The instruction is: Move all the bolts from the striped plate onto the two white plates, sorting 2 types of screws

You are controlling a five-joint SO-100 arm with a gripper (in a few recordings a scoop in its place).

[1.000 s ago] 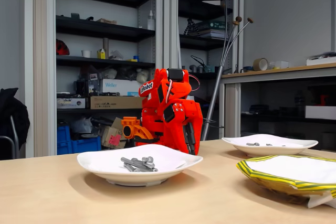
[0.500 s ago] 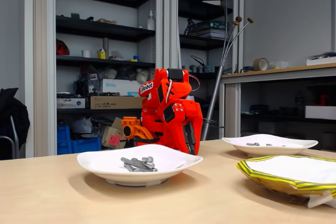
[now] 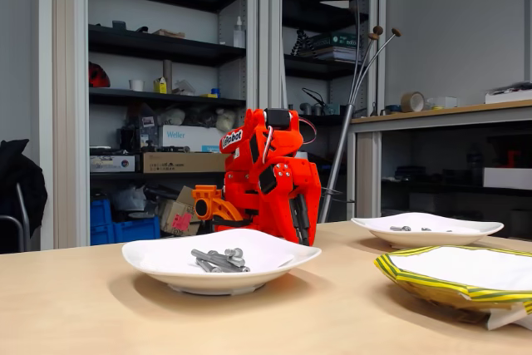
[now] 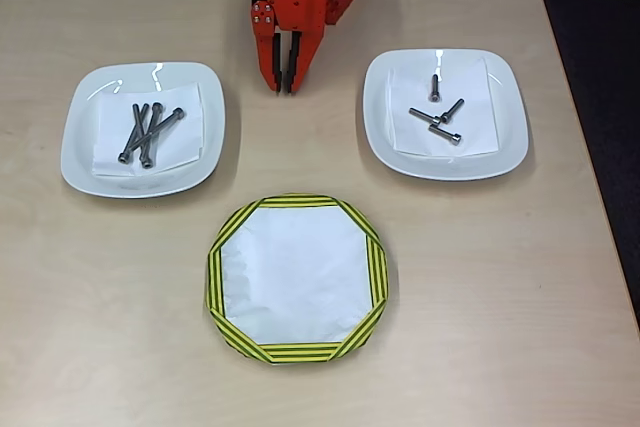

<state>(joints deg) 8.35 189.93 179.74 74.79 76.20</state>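
The striped plate (image 4: 296,278) (image 3: 465,276) lies at the table's front middle with its striped rim showing around a white centre. In the overhead view the left white plate (image 4: 85,147) (image 3: 166,259) holds several long bolts (image 4: 147,132) (image 3: 218,259) in a crossed pile. The right white plate (image 4: 500,142) (image 3: 465,230) carries several shorter bolts (image 4: 440,117) (image 3: 401,228). My orange gripper (image 4: 284,87) (image 3: 297,234) is folded back against the arm at the table's far edge, between the two white plates, fingers pointing down and shut with nothing in them.
Shelving and a side bench (image 3: 440,110) stand behind the table in the fixed view. The wooden table (image 4: 480,297) is bare around the three plates.
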